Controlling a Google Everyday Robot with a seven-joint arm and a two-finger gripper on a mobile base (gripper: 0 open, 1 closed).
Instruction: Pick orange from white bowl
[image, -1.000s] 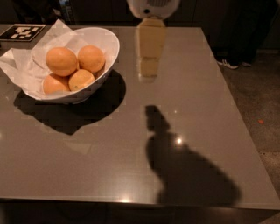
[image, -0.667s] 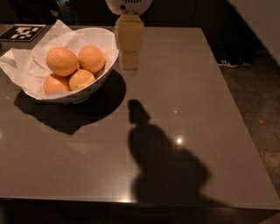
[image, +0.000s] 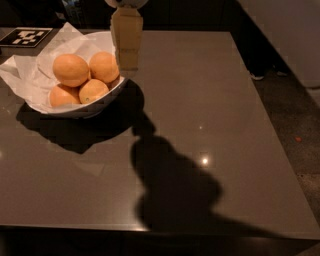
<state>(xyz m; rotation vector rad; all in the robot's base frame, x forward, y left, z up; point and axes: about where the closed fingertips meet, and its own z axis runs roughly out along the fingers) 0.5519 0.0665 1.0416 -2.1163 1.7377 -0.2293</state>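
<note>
No letters, numbers or brand names can be read. One sign is seen: a square black-and-white marker printed with a blocky coded pattern. It is laid flat on the desk at the far left corner, at about 10 o'clock in the view and at 11 o'clock from the white bowl. Its left part is cut off by the edge of the view, and the bowl's crumpled paper is seen just beside its right edge. The hand, a plain pale block, is held over the bowl's rim at 2 o'clock.
</note>
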